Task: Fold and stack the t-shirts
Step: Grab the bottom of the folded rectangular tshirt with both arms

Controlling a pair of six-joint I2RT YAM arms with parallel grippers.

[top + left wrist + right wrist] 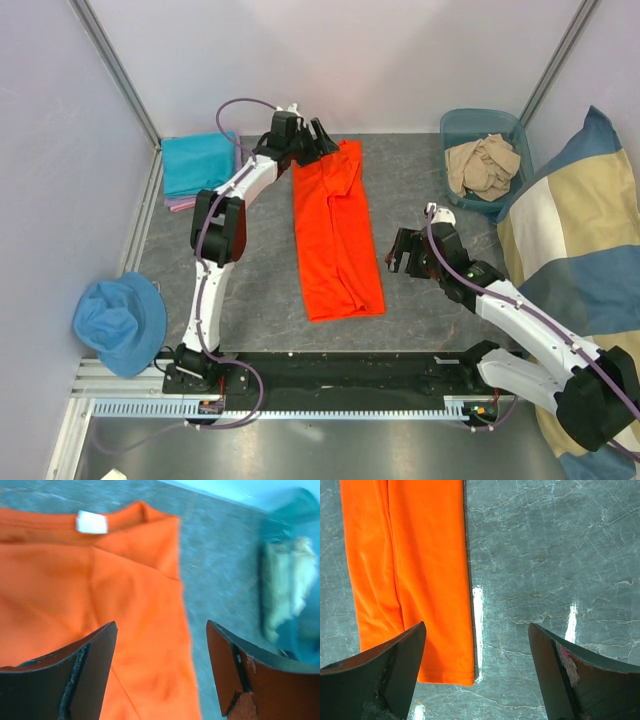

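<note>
A: Since the orange t-shirt (335,235) lies as a long narrow strip down the middle of the table (410,180), collar far and hem near, how should the cross fold go?

B: I'd pinch one end at both corners, lift it low, and lay it over the other end with the edges matched.

A: And the arms?

B: Reaching far out, the left gripper (322,135) hovers over the collar by the white neck label (91,522), jaws wide, holding nothing. The right gripper (398,255) hangs over bare table just beside the shirt's right edge near the hem, also wide and empty.
</note>
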